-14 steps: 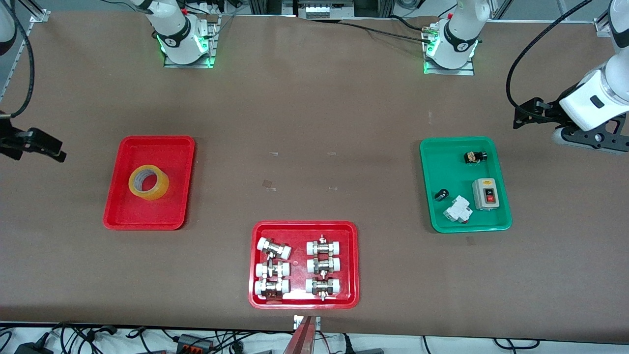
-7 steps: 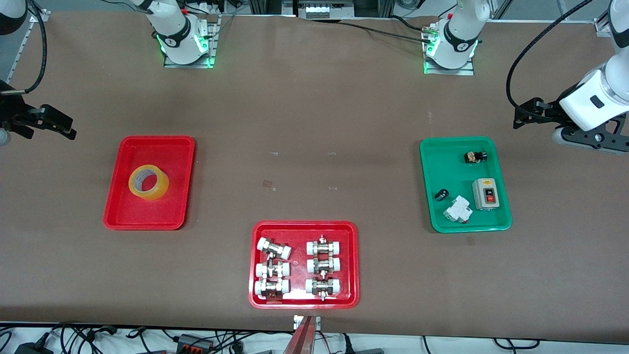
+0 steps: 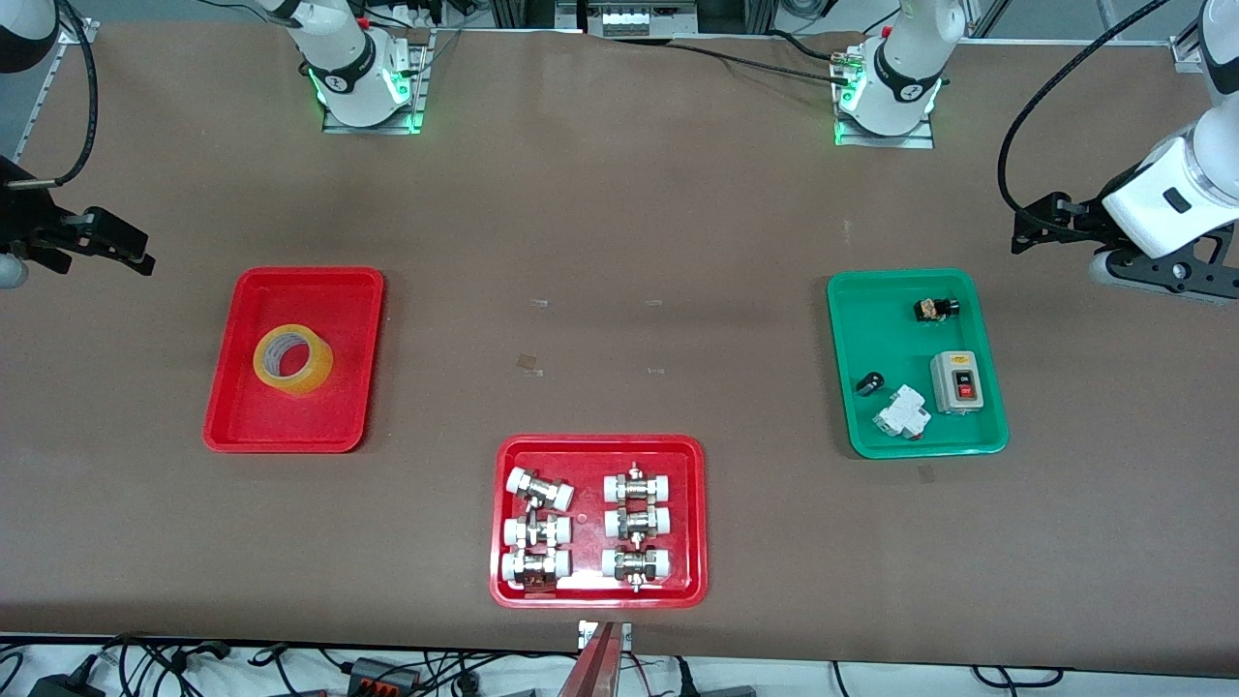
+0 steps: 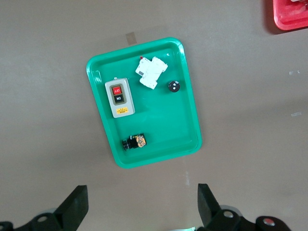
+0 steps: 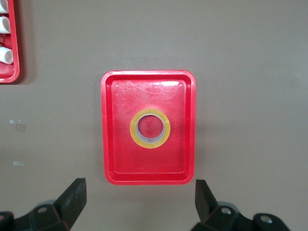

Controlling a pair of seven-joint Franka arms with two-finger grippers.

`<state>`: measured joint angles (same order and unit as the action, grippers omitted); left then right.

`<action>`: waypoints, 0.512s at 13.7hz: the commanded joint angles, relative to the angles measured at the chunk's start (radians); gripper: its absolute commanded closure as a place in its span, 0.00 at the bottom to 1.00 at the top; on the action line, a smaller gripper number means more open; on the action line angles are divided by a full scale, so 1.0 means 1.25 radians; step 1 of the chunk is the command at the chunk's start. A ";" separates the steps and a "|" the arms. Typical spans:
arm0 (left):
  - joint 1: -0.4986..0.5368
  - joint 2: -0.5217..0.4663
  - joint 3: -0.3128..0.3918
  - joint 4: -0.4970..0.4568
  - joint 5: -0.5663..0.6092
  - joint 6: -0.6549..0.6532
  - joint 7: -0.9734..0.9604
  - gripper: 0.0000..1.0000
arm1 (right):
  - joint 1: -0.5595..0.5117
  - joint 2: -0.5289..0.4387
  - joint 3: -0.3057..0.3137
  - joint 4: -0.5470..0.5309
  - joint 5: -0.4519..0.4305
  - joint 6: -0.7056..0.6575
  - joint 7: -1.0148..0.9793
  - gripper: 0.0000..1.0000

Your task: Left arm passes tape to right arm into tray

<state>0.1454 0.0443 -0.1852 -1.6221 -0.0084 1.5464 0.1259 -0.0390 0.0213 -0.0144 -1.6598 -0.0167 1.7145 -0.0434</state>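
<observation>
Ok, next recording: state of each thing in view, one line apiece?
tape: lying flat in the plain red tray, free.
left pincer: open, empty, above the table beside the green tray.
right pincer: open, empty, beside the plain red tray.
fittings tray: full, untouched.

We see tape (image 3: 292,359) in the tray (image 3: 242,426) toward the right arm's end; fittings tray (image 3: 598,447) nearer the camera.

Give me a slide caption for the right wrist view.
Yellow tape roll lying flat in the plain red tray, right end effector open above the table beside it.
</observation>
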 commanded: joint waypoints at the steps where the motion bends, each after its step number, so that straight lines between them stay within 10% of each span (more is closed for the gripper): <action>1: 0.006 -0.004 -0.002 0.015 -0.013 -0.009 0.010 0.00 | -0.008 -0.016 0.007 -0.011 0.002 -0.003 -0.012 0.00; 7: 0.005 -0.002 -0.002 0.015 -0.013 -0.009 0.010 0.00 | -0.007 -0.015 0.002 -0.011 0.004 -0.002 -0.011 0.00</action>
<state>0.1456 0.0443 -0.1853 -1.6179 -0.0083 1.5464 0.1259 -0.0391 0.0207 -0.0156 -1.6598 -0.0167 1.7145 -0.0435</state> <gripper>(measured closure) 0.000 0.000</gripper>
